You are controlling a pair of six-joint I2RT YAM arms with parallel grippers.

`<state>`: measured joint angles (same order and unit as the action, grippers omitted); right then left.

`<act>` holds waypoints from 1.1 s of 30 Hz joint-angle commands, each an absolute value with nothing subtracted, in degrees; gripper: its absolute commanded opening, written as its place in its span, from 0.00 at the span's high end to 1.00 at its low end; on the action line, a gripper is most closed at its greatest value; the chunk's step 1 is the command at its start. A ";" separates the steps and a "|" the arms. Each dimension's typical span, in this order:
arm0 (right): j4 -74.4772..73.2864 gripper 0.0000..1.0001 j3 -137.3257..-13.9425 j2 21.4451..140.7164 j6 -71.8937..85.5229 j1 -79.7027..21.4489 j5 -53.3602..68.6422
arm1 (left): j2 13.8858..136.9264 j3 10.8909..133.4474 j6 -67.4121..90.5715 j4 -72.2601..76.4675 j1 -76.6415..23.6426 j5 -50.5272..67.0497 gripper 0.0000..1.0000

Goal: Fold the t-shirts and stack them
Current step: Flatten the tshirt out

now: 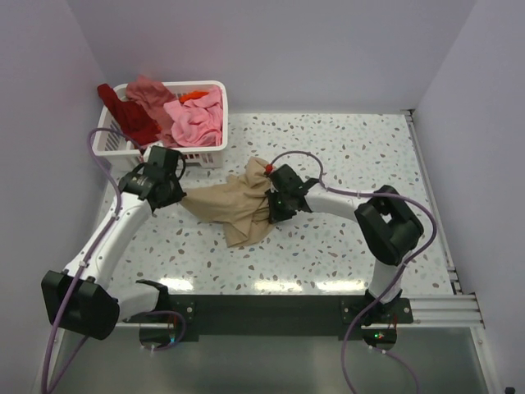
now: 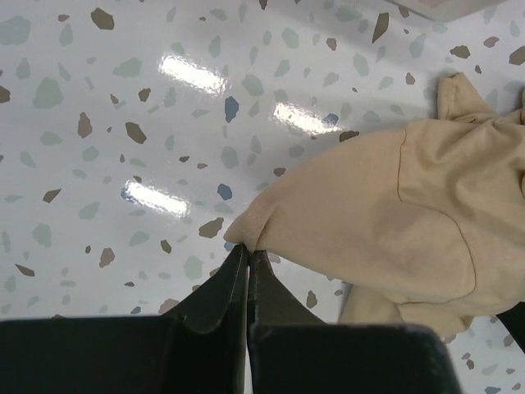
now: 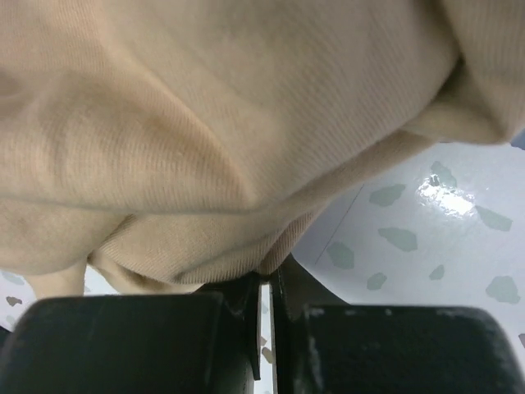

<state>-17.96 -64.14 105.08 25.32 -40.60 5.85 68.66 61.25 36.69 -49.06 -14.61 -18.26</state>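
A tan t-shirt [image 1: 238, 205] lies crumpled between my two grippers, mostly on the speckled table, with its left end lifted. My left gripper [image 1: 175, 195] is shut on its left corner; the left wrist view shows the jaws pinching the cloth tip [image 2: 246, 238]. My right gripper [image 1: 272, 205] is shut on the shirt's right side; the right wrist view is filled with tan cloth [image 3: 230, 123] pinched at the fingertips. Pink [image 1: 199, 119], salmon [image 1: 152, 92], dark red [image 1: 127, 111] and orange [image 1: 193, 96] shirts lie piled in the basket.
The white slatted basket [image 1: 209, 158] stands at the back left, just behind my left gripper. Walls close in the table on the left, back and right. A metal rail [image 1: 431, 205] runs along the right edge.
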 commanded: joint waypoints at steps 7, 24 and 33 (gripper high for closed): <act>-32.68 1.00 -70.57 92.32 22.06 -35.45 -6.85 | 66.80 68.02 32.79 -51.42 -11.43 -25.31 1.00; -60.64 0.99 -107.14 85.78 11.95 -18.63 -20.48 | 75.15 99.40 24.44 -53.79 -9.76 -15.48 1.00; -56.17 0.36 -85.19 83.06 19.33 -18.63 -15.30 | 70.84 78.26 26.36 -47.38 -9.76 -10.99 1.00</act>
<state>-55.48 -91.31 84.36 16.08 -18.79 -16.80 71.55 84.51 26.37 -50.19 -10.20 -13.76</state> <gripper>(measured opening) 0.629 0.023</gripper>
